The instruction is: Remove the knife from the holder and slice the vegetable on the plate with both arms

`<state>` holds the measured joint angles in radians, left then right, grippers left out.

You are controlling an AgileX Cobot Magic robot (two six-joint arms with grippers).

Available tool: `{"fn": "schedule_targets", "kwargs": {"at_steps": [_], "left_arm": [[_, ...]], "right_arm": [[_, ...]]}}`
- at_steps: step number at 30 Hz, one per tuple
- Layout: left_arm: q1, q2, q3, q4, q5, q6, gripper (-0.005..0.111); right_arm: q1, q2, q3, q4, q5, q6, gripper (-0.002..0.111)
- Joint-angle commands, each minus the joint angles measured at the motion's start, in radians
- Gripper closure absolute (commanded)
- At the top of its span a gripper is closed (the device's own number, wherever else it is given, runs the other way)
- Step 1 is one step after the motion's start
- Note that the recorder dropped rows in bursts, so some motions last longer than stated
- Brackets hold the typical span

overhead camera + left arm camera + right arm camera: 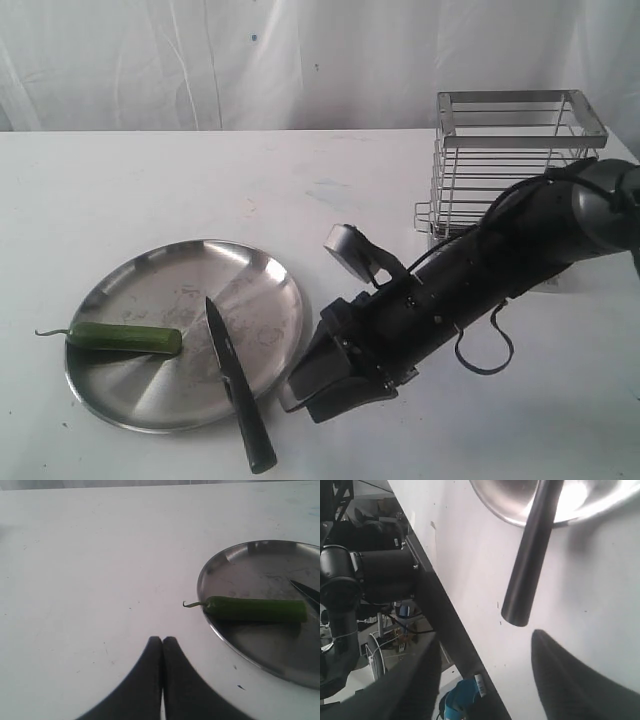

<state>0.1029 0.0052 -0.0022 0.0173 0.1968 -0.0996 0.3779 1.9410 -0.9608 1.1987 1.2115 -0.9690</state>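
Fingers (145, 680) of the left end effector (162, 641) are pressed together with no gap, low over the white table (200, 180). They sit left of the plate (170, 265) and hold nothing, as the left wrist view shows; this end effector is out of the exterior view.

The vegetable (125, 338) lies flat on the plate's left part. Its curled stem pokes out over the rim and its blunt end points toward the middle.

Just right of that blunt end lies the knife (238, 395). Its dark pointed blade is on the plate, and its black handle crosses the near rim onto the table. Nothing grips it.

Near the handle, on its right, is the right end effector (300, 392), close to the plate's right edge. In the right wrist view its fingers (570, 680) stand spread wide, and the butt of the handle lies beyond their tips, touching neither.

The right arm (500, 260) stretches back from there, low across the table toward the right.

Behind the arm, at the far right of the table, the holder (520, 150) stands upright, well apart from the plate.
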Motion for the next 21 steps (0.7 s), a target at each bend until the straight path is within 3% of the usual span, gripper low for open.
{"fn": "schedule_targets", "kwargs": {"at_steps": [1, 21], "left_arm": [[-0.007, -0.005, 0.002, -0.004, -0.001, 0.0, 0.107], [-0.007, -0.005, 0.002, -0.004, -0.001, 0.0, 0.107]], "right_arm": [[0.019, 0.009, 0.005, 0.013, -0.077, -0.018, 0.054], [0.114, 0.075, 0.005, 0.091, -0.182, -0.023, 0.054]]}}
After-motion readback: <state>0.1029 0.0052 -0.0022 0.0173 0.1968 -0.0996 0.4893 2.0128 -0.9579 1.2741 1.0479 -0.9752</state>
